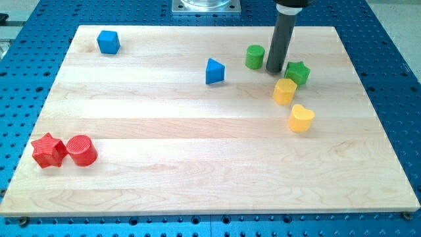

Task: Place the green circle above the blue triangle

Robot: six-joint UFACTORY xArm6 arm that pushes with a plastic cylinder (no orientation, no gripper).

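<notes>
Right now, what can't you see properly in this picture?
- My tip: in the camera view it sits between the green circle and the green star; whether it touches either is too fine to tell.
- The rod's top and the arm: cut off by the view's top edge.

A pale wooden board point(197, 164) with faint lengthwise grain lies on a blue perforated table point(395, 39). 2 blue blocks: a cube point(108, 41) and a triangle point(214, 71). 2 green: a circle point(255, 56) and a star point(297, 72). 2 yellow: a hexagon point(284, 91) and a heart point(301, 118). 2 red: a star point(49, 150) and a circle point(81, 150). The rod point(281, 39) is dark grey.
</notes>
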